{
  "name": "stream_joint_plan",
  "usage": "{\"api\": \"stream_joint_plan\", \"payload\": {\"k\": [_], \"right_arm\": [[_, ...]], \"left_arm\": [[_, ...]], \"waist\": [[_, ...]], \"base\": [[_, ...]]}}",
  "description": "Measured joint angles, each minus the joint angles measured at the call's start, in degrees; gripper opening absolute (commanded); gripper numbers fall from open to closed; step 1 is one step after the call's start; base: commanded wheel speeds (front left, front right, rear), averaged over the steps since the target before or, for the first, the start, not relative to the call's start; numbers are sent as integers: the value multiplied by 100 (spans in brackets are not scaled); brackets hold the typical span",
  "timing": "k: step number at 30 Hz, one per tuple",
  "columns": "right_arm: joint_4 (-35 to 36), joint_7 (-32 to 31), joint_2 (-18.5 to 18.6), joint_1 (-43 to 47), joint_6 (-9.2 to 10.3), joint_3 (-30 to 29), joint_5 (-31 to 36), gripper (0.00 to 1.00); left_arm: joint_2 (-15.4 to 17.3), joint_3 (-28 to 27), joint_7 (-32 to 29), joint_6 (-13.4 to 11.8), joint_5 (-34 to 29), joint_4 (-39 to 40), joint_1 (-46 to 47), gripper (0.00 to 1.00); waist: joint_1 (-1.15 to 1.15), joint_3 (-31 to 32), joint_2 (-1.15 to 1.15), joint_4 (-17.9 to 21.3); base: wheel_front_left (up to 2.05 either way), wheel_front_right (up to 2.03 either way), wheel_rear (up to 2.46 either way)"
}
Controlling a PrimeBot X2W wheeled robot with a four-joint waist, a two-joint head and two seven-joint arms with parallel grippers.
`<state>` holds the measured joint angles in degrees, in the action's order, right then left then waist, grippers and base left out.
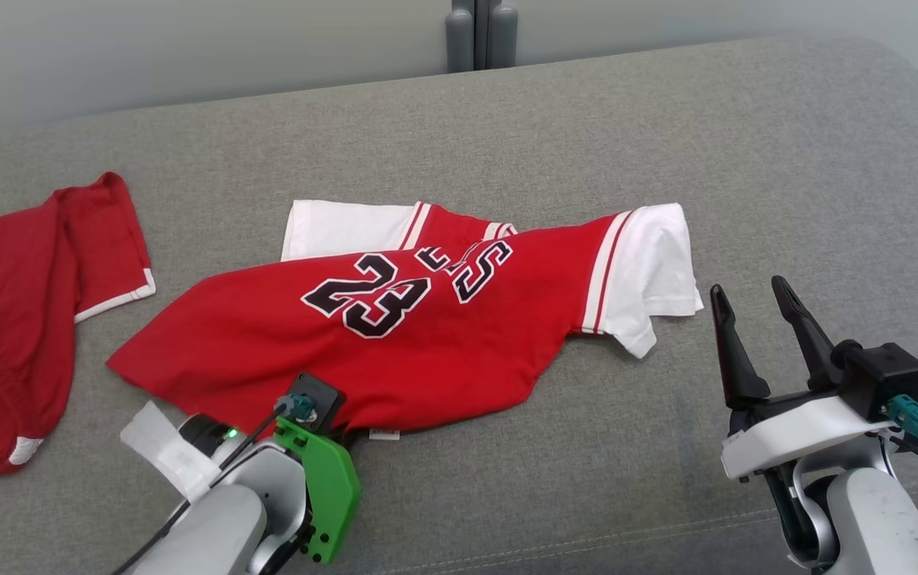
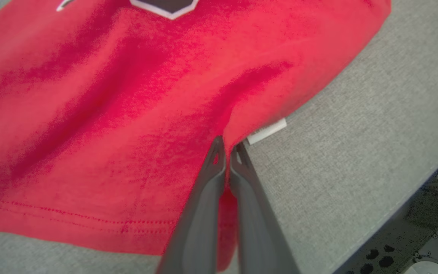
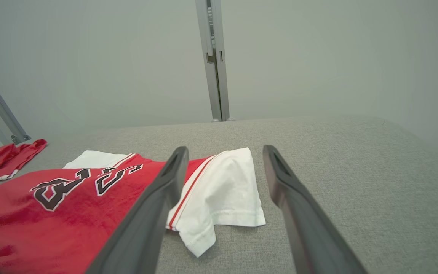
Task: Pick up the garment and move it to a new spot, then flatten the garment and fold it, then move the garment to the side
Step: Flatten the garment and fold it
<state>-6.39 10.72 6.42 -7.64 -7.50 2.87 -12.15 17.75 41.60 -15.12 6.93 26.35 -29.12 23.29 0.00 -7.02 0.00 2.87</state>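
Red basketball jersey (image 1: 395, 343) with the number 23 is lying rumpled and slightly askew in the middle of the grey upholstered surface (image 1: 587, 128), front up, its white sleeve (image 1: 658, 271) pointing towards the robot's right. The left gripper (image 2: 227, 154) is pinching the near side edge just beside the white care tag (image 2: 267, 130), fingers pressed together with red cloth bunching between them. The right gripper (image 1: 746, 286) is hovering with its fingers spread wide and holding nothing, near that sleeve but apart from it. A pair of red shorts (image 1: 12, 319) is lying well apart at the left. Judging by this, the pick-up step is just beginning. The next move is probably calling for a lift and carry to a fresh spot, ideally with the right gripper taking a second hold so the cloth is not dragging or slipping free.
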Motion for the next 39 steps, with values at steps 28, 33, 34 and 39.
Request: {"api": "stream_joint_plan", "payload": {"k": [28, 33, 34, 39], "right_arm": [[89, 105, 29, -578, 0, 145, -168, 100], [-18, 193, 48, -749, 0, 223, -240, 100], [-46, 210, 49, -797, 0, 248, -243, 100], [-144, 285, 62, -906, 0, 320, -311, 100]], "left_arm": [[2603, 2366, -2773, 56, 3378, 2406, 3281, 0], [2566, 2863, -2461, 57, 3303, 1621, 3867, 0], [2554, 2945, -2450, 57, 3255, 1481, 3968, 0], [2479, 3151, -2106, 57, 2782, 978, 4264, 82]], "waist": [[0, -608, 0, 256], [0, -852, 0, 471], [1, -896, 0, 517], [0, -1083, 0, 713]], "base": [[0, 0, 0], [0, 0, 0], [0, 0, 0], [0, 0, 0]]}}
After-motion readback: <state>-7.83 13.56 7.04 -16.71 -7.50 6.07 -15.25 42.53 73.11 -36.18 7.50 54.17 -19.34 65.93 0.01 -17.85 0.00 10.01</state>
